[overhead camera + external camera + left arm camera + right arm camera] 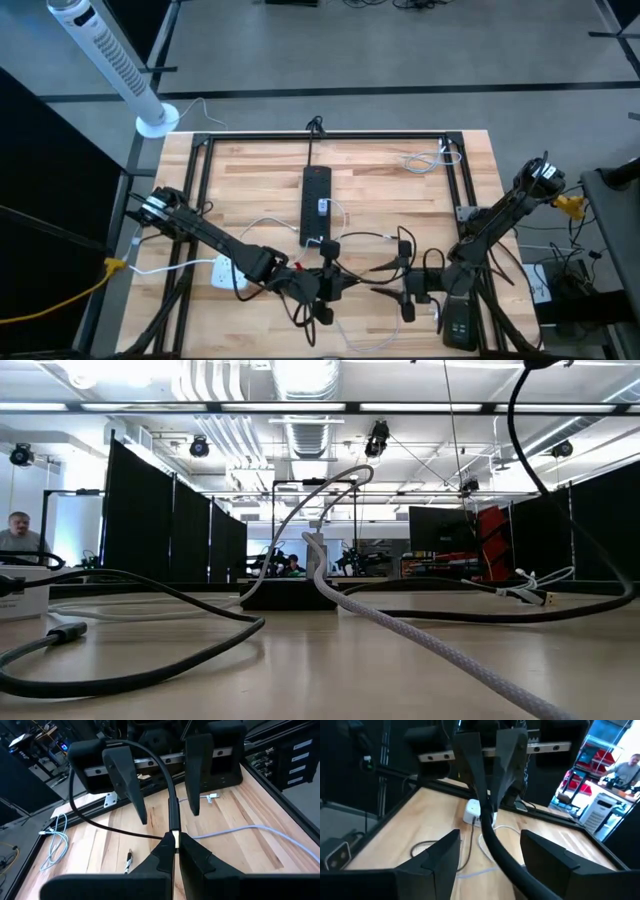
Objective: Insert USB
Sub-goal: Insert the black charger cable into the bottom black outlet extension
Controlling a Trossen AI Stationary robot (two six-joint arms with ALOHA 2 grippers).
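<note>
Two dark, wedge-shaped fingers of the right gripper (490, 852) stand well apart, with nothing between their tips but a thick black cable (496, 840) that runs through the gap without touching either finger. Straight ahead, the left gripper (490, 770) faces it, its two dark fingers closed together on that same cable. Beyond and below the left gripper, a small white boxy adapter (472, 812) lies on the light wooden tabletop (410, 827), with a thin white cord (492, 831) curling from it. Far off to one side, past the black table frame (395, 802), a person in a grey top (626, 769) sits.
</note>
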